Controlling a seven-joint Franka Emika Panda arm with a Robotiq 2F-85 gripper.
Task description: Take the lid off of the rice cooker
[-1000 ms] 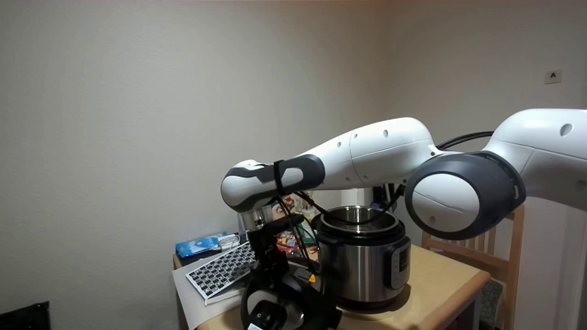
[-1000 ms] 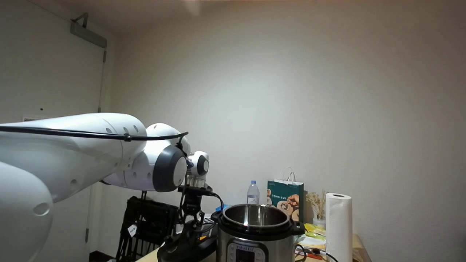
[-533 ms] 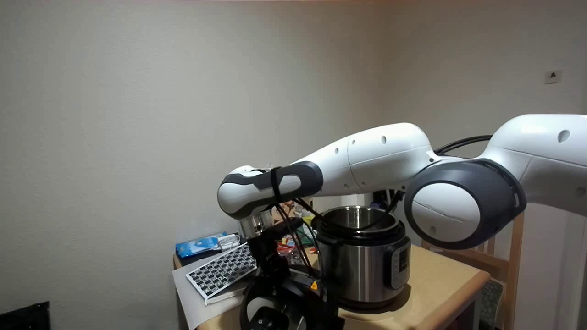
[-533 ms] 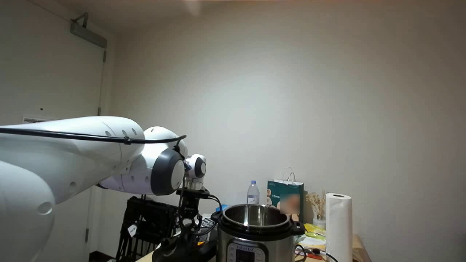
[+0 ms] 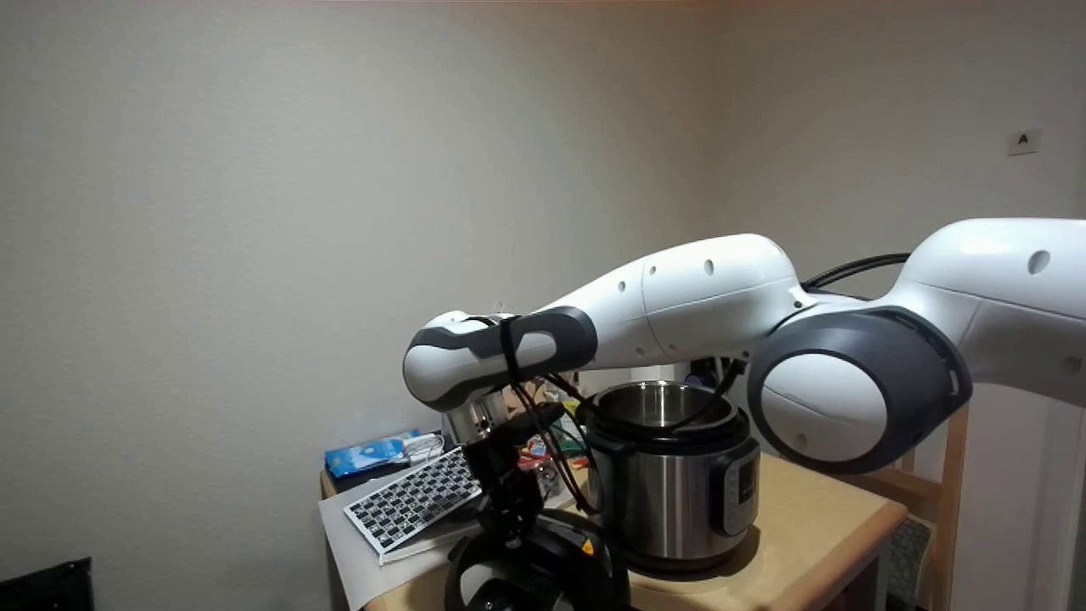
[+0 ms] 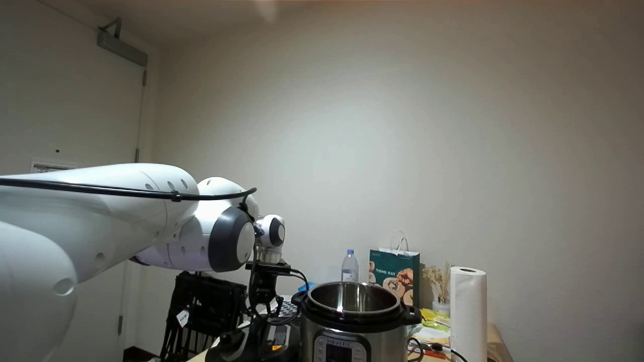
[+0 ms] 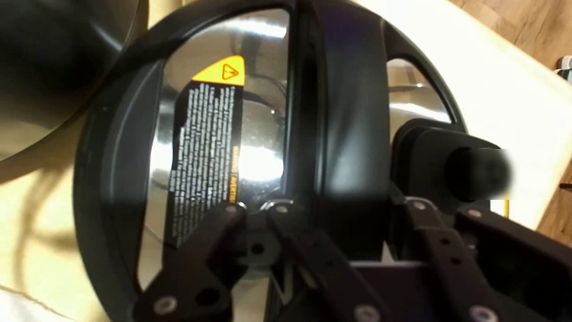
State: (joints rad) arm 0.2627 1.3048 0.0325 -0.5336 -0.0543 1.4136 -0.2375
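Two jaws of the gripper (image 7: 342, 219) stand partly apart astride a black handle (image 7: 355, 112); whether they hold it, I cannot tell. Lower than a second ago, its lid (image 7: 263, 147) is just beside the electric pressure cooker (image 5: 670, 496); behind the cooker stands a paper shopping bag (image 6: 380, 271).

There's the desk (image 5: 814, 518), pale wood, with plain beige wall (image 5: 254, 238) rising behind it! Just past the desk in an exterior view, a wooden chair (image 5: 951, 505); higher than the desk, a small "A" sign (image 5: 1023, 142). Left of the desk in an exterior view, a pale door (image 6: 75, 100). Light (image 6: 337, 136) glows on the wall above the desk, and beyond its edge, plank flooring (image 7: 527, 27)!
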